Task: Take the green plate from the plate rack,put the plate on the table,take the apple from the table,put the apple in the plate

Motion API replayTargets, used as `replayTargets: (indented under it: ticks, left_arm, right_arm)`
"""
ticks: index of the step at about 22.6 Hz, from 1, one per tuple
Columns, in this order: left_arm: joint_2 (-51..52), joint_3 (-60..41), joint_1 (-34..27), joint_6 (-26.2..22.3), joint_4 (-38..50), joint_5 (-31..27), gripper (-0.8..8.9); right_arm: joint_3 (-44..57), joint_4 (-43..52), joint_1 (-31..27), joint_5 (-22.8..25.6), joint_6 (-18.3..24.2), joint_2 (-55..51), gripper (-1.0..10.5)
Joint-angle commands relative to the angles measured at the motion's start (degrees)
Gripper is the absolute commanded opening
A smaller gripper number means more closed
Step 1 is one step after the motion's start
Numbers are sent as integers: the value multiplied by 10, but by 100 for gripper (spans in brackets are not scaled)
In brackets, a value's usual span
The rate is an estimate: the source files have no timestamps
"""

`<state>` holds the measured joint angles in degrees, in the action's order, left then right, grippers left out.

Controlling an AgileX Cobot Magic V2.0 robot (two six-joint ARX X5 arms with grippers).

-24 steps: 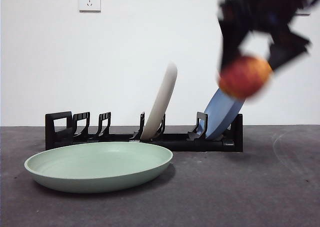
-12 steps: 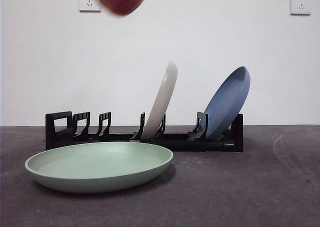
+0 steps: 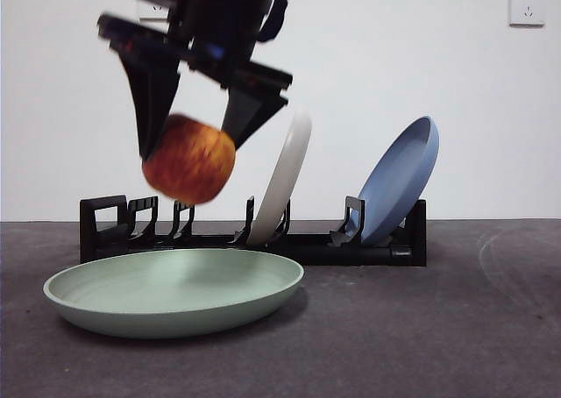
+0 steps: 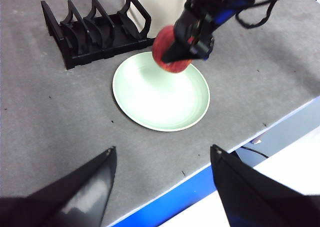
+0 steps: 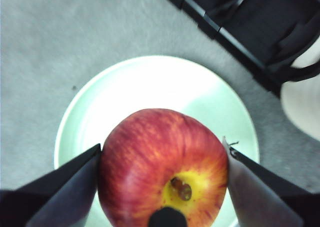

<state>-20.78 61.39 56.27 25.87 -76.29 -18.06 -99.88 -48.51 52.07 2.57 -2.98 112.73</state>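
Dark grey table (image 3: 438, 345) carries the green plate (image 3: 173, 291), already out of the plate rack (image 3: 254, 236) and lying flat just before it. Right gripper (image 3: 188, 148) grips the apple (image 3: 188, 160), held clear above the plate; lowering and release remain. Left gripper (image 4: 162, 159) waits apart, jaws spread, holding nothing

Nothing for you to read here, operator: no text, label, brand, number or sign shows in any view. The green plate (image 3: 173, 291), the apple (image 3: 188, 159), the plate rack (image 3: 252, 233) and the table (image 3: 438, 328) all carry bare surfaces, and the wall socket (image 3: 527, 6) in the front view's top right corner shows only its slots, no lettering you could make out.
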Motion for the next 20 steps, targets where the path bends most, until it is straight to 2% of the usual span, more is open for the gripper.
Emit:
replayTargets:
  ticks: [1,14,18,20]
  left_arm:
    - [0,-3,1,5,0,-2,313]
    - [0,-3,1,5,0,0,313]
    - [0,-3,1,5,0,0,313]
    - [0,-3,1,5,0,0,313]
  right_arm:
    - [-4,4,1,1,2,23,-17]
    - [-3,-9,1,-1,2,84,-15]
    - [-3,-14,0,-25,2,85,30]
    - [-3,-10,0,-41,2,85,105]
